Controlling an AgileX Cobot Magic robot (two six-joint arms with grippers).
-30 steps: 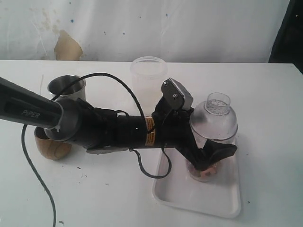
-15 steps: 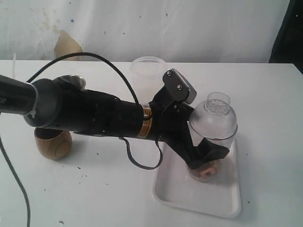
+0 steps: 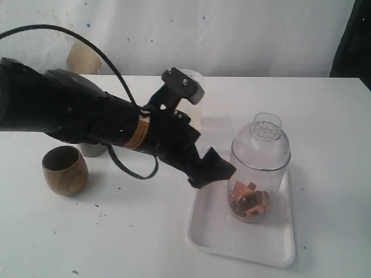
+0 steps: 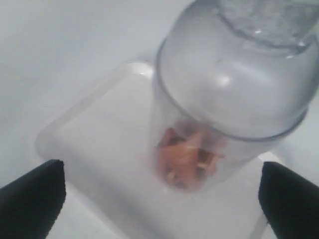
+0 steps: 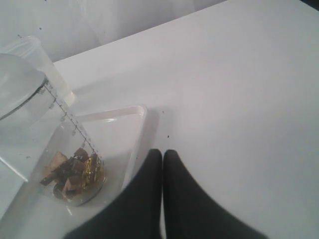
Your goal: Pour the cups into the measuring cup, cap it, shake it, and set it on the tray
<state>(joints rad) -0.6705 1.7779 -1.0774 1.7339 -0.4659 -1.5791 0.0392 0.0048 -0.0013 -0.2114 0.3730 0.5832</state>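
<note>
Wooden cup (image 3: 64,169) stands near the worktop's (image 3: 324,116) left edge. The steel tumbler (image 3: 88,150) is just behind it, mostly hidden by the arm. Left gripper (image 3: 213,172): jaws spread wide, empty, just beside the measuring cup (image 3: 258,179) and not touching it. The measuring cup is capped, upright on the tray (image 3: 243,246), front right. Right gripper (image 5: 162,155): clenched on nothing.

Judged step: placement complete. The next move calls for a retreat clear of the cap. The worktop is white and speckled. The wall (image 3: 232,35) is white and stained.
</note>
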